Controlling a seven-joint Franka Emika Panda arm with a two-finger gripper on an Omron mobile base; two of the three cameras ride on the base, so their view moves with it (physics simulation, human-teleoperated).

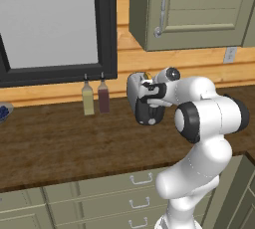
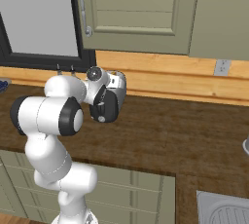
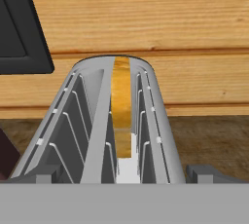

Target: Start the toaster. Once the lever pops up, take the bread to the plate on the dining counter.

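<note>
While claw (image 3: 124,177) hangs wide open over toaster (image 3: 104,121) – holding nothing – bread (image 3: 121,103) sits upright in right slot, likely lined up for grasp; toaster on wood surface (image 1: 55,143) near far wall.

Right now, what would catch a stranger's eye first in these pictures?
The big white robot arm bending over the dark wood counter, its hand at a small silver toaster by the wall. In the hand view, a golden slice of bread stands in one toaster slot. Two small bottles stand beneath the black-framed window.
</note>
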